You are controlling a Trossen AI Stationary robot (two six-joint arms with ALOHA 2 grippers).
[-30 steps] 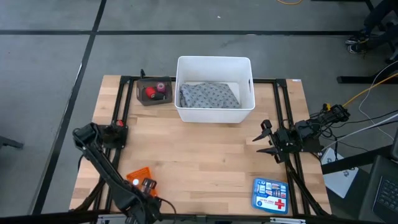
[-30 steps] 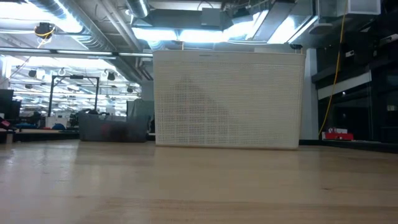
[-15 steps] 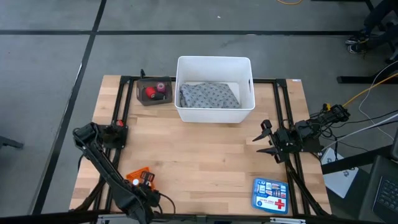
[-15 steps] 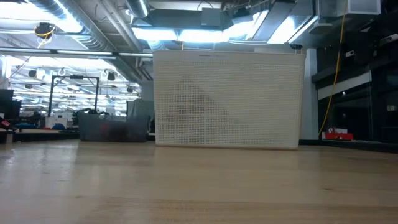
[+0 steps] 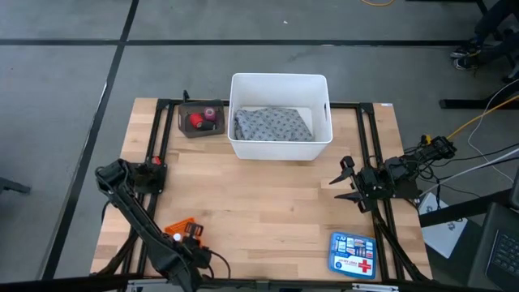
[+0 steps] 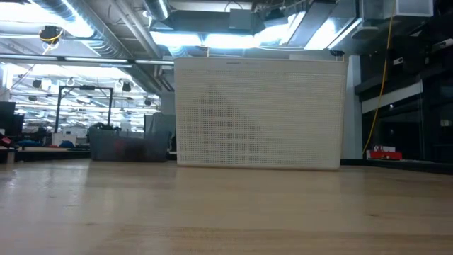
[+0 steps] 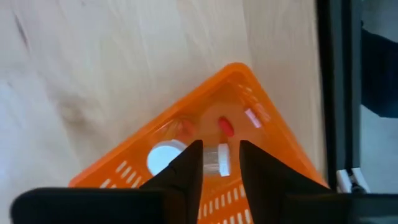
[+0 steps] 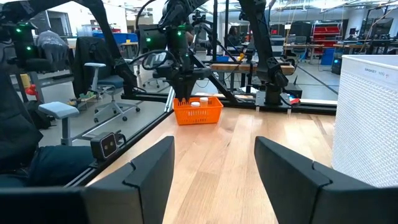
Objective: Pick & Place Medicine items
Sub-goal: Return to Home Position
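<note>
The wooden surface [image 5: 276, 203] carries a white bin [image 5: 280, 148] at its far edge, and a grey dotted cloth [image 5: 272, 124] lies folded inside it. The right claw [image 8: 214, 149] rests at the surface's right side, its fingers spread wide and empty. A first-aid box [image 5: 353, 254] lies at the near right corner. At the near left, the left claw [image 7: 221, 146] hovers over an orange bin [image 7: 273, 134], its fingers parted narrowly and gripping nothing. In that bin lie white-capped bottles, a red capsule [image 7: 225, 127] and a pink capsule [image 7: 253, 116].
</note>
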